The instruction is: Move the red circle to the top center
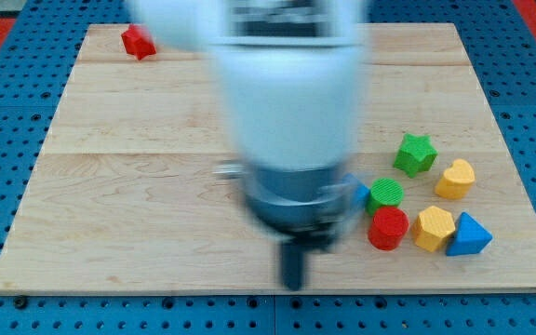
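Observation:
The red circle [388, 228] lies on the wooden board [138, 177] at the view's lower right, touching the green circle [386, 194] above it and next to the yellow hexagon [433, 228]. My arm is a blurred white and grey mass over the middle of the board. My tip [292, 283] is near the board's bottom edge, left of the red circle and apart from it. A blue block [361, 193] peeks out from behind the arm, left of the green circle.
A green star [415, 154], a yellow heart [455, 179] and a blue triangle [469, 236] sit around the cluster at the right. A red block [138, 42] lies at the top left corner. Blue pegboard [7, 140] surrounds the board.

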Robot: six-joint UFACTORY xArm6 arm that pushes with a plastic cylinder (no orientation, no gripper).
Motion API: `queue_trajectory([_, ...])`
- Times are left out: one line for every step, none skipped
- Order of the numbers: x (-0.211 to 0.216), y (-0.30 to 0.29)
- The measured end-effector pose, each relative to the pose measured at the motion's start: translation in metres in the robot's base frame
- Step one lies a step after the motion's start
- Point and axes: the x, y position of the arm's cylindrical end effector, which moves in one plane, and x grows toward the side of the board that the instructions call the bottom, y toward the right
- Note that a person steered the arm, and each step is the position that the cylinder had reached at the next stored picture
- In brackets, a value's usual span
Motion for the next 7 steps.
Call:
queue_trajectory([0.001,0.099])
queue_trajectory([-0.027,0.104])
queue_trajectory([-0.072,0.082])
queue_trajectory([-0.075,0.06])
queue_trajectory([-0.033,0.054])
queue_trajectory([-0.013,0.046])
queue_trajectory([-0.02,-0.034])
